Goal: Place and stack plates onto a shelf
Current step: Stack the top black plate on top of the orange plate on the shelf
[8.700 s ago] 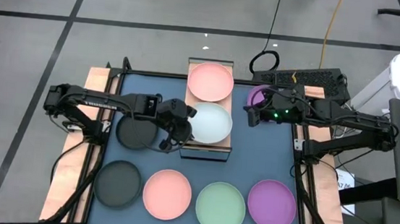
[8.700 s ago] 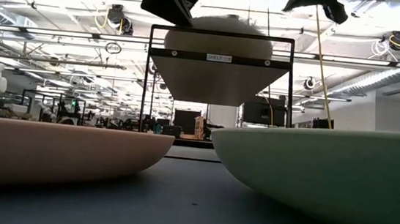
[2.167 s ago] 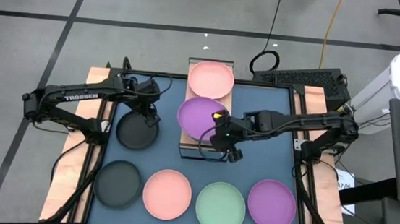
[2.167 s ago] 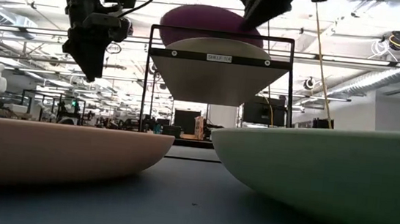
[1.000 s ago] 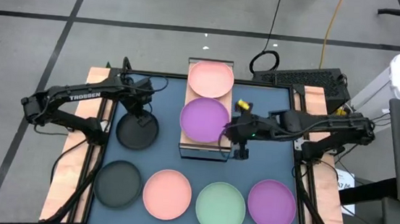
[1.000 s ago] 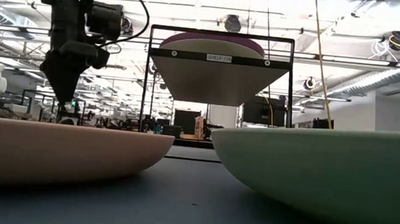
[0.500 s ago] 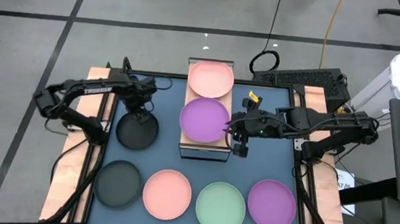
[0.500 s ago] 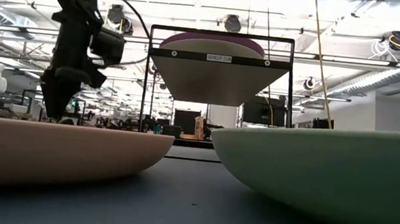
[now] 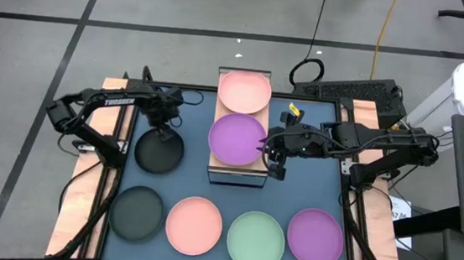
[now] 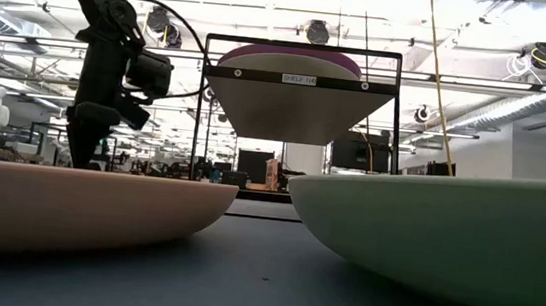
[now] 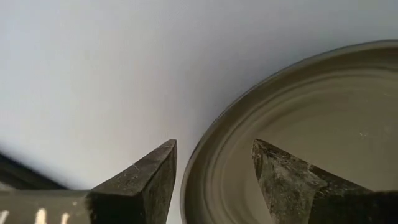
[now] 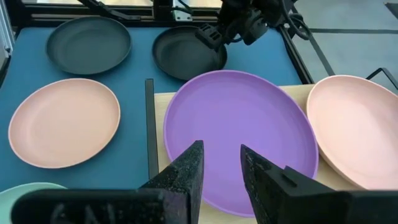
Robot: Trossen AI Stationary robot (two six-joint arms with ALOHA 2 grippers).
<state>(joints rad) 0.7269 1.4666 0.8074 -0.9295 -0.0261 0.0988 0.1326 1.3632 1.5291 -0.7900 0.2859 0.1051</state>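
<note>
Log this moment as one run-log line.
left end effector: open, straddling black plate rim | right end effector: open, empty, beside shelf | shelf: pink plate, purple plate

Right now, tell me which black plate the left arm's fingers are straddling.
The black plate nearer the shelf: the left gripper has one of its fingers on each side of its rim. The other black plate sits in the front row, untouched.

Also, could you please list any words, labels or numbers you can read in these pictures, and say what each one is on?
"TROSSEN": white letters on the left arm, high view.
"SHELF", then a number too small to read: white label on the shelf front bar, low view.
Pale marks beside the left gripper in its wrist view: unreadable.
Nothing else legible.
</note>
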